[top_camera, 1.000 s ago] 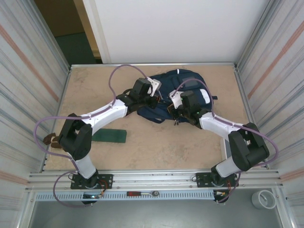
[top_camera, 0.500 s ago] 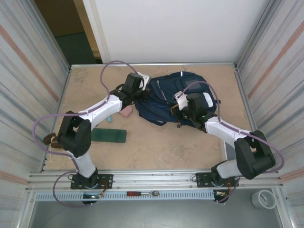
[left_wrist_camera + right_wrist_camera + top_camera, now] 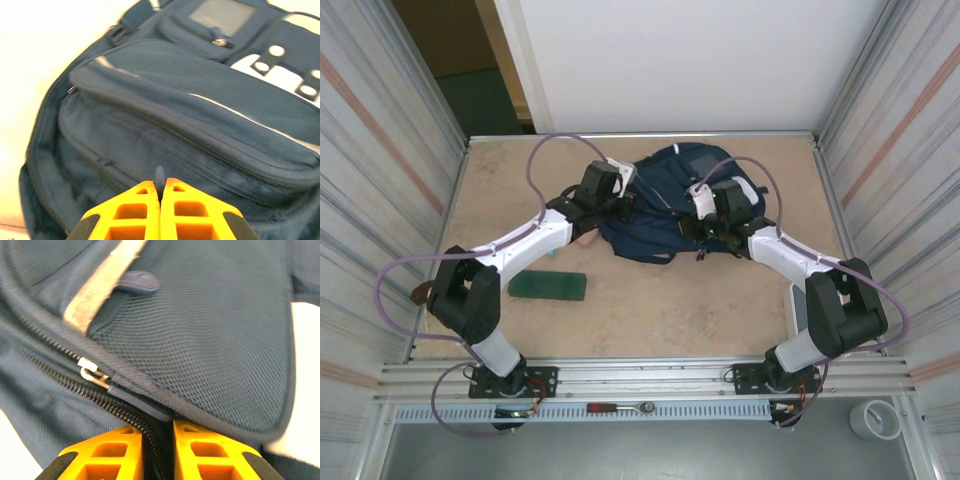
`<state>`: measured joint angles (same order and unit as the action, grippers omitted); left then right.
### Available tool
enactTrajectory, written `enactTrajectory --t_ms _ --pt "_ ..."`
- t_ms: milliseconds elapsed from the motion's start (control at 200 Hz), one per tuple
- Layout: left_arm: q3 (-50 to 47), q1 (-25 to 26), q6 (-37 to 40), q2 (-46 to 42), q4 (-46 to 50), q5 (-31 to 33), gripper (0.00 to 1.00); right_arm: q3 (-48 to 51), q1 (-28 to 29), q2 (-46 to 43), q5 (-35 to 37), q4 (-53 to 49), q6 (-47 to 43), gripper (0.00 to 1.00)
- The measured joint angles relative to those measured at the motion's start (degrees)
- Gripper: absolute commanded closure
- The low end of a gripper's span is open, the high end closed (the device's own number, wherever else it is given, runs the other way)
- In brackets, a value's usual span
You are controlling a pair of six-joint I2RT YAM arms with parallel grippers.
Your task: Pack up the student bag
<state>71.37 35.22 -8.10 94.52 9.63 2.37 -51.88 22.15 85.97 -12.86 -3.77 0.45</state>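
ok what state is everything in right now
large navy-blue fabric backpack: lying on table, front pocket zipped shut
left claw: shut, pinching small dark tab
right claw: slightly open, straddling zip track
flat dark-green rectangular item: lying flat, untouched

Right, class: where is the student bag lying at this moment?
In the top view the student bag lies at the far middle of the table, between the left arm and the right arm, with a flat green item nearer on its left.
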Motion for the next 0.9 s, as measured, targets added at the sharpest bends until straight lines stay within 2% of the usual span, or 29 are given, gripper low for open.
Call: enactTrajectory --t_ms 205,331,446,546,706,902 --pt "1.25 6.73 -1.46 1.01 -0.04 -0.22 1.00 -0.55 -5.55 -1.11 4.35 -5.95 5.35 0.64" --pt "3.48 8.52 -1.66 2.34 0.20 -0.44 1.00 2.78 -6.60 -7.52 6.01 -6.99 5.27 0.56" --pt "3.82 8.22 -1.86 2.38 0.44 -0.42 1.00 6.12 -2.60 -15.23 5.97 -6.10 2.75 0.51" --pt "3.82 7.76 -2.32 2.38 0.81 -1.03 1.00 6.93 2.05 -18.25 5.66 -4.50 0.07 0.48" --pt "3.82 7.48 -2.75 2.38 0.81 -1.90 1.00 6.78 6.93 -16.98 5.79 -2.62 -4.09 0.47" --pt "3.80 7.48 -2.97 2.38 0.85 -2.34 1.00 4.79 8.61 -11.61 5.90 -1.33 -7.08 0.47"
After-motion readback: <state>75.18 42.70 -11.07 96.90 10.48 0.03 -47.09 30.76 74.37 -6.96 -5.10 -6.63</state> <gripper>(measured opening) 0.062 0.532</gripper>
